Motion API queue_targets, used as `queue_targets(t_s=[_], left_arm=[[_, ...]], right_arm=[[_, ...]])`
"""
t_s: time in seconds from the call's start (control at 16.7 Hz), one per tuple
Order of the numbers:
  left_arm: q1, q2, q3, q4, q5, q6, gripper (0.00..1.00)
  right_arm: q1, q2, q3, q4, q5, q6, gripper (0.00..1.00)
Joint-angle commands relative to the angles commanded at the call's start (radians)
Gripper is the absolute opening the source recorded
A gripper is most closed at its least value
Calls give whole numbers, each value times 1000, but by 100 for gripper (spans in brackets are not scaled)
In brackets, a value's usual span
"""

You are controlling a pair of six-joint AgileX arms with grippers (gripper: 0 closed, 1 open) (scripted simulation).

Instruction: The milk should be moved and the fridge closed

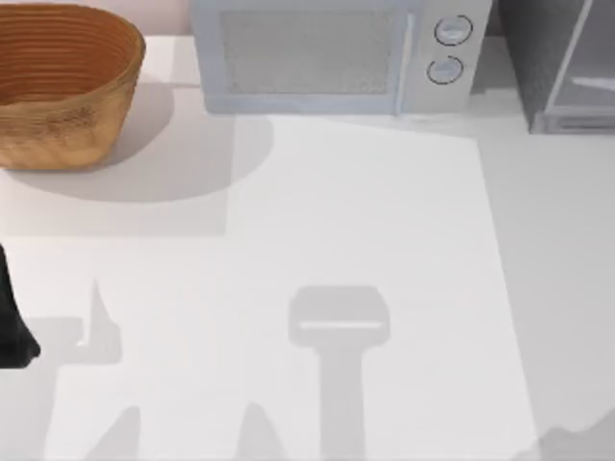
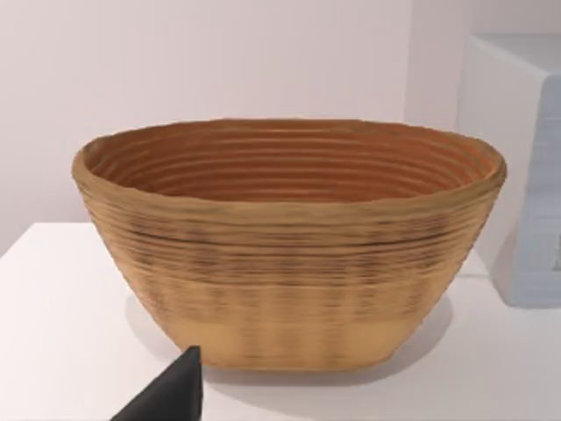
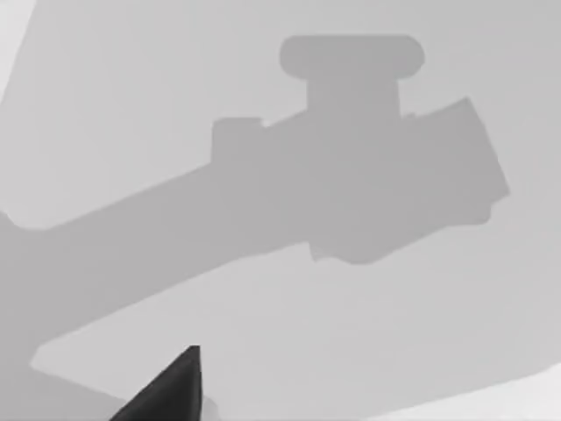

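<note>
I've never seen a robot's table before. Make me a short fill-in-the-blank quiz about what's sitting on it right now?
1. The woven brown wicker basket stands at the table's far ____ corner in the top view.
2. The white box-shaped microwave has ____ round knobs.
3. The large grey box-like fridge stands to the ____ of the microwave.
4. Inside, the basket holds ____.

Missing words: left; two; right; nothing

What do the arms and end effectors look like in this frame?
Little is visible. The left arm is a matte black, tapering shape at the top view's left edge, with no cables or markings apparent. Each wrist view shows one plain black pointed fingertip: left end effector's fingertip, right end effector's fingertip.
</note>
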Motion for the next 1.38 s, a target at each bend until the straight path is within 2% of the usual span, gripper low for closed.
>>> queue_targets(t_s=[0.36, 0.66, 0.9, 1.2, 1.38], left_arm=[[0, 0, 0, 0, 0, 0, 100], [0, 0, 0, 0, 0, 0, 100], [0, 0, 0, 0, 0, 0, 100], [0, 0, 0, 0, 0, 0, 100], [0, 0, 0, 0, 0, 0, 100]], right_arm=[[-458, 546, 123, 16, -234, -497, 100], [-717, 855, 184, 48, -360, -776, 100], [-787, 936, 201, 61, -393, -851, 100], [-781, 934, 197, 62, -390, -848, 100], [-728, 953, 189, 122, -368, -787, 100]])
